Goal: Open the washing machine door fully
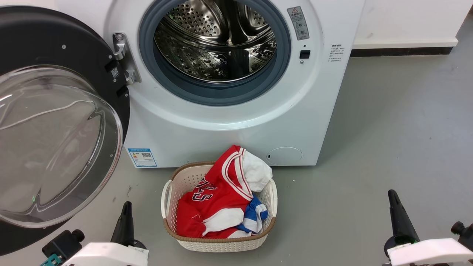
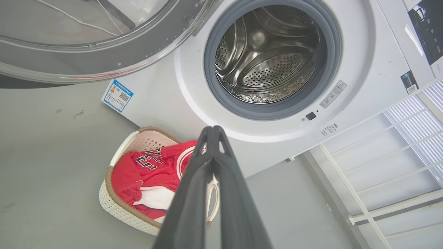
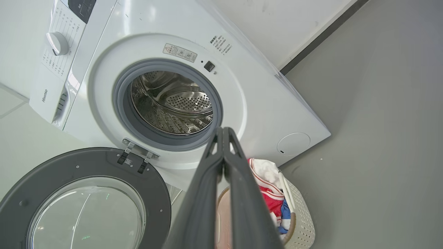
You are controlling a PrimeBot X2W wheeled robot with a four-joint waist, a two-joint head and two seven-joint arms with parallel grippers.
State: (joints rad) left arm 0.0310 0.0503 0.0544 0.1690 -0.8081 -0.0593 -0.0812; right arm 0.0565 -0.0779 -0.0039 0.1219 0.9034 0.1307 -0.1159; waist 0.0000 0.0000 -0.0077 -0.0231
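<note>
The washing machine door (image 1: 55, 129) stands swung out left of the drum (image 1: 214, 48); basket (image 1: 221, 245) on floor (image 1: 388, 147) directly before the washing machine (image 1: 221, 129).

Illumination bright, even and diffuse in all three views; no hard shadows, only a soft grey shade on the floor (image 1: 369, 111) right of the washing machine (image 1: 229, 125); specular glints scatter across the steel drum (image 1: 216, 40); the glass bowl of the washing machine door (image 1: 55, 147) carries pale reflected streaks; focus generally sharp; both wrist views bow straight lines near their edges, notably the white barred frame (image 2: 380, 193).
</note>
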